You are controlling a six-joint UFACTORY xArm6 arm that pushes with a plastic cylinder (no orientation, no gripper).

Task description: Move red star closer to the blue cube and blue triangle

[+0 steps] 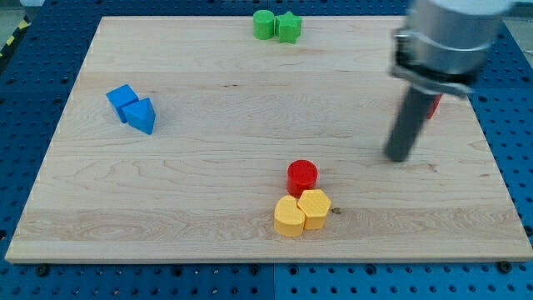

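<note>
The blue cube [122, 99] and the blue triangle [141, 115] touch each other at the view's left on the wooden board [208, 167]. Only a red sliver [434, 105] shows at the view's right, behind the rod; it looks like the red star, mostly hidden. My tip [399, 157] rests on the board just below and left of that red sliver, far right of the blue blocks.
A red cylinder [302, 176] sits at the bottom middle, with a yellow heart [289, 217] and a yellow hexagon [316, 207] touching just below it. Two green blocks [264, 24] [288, 27] sit side by side at the top edge.
</note>
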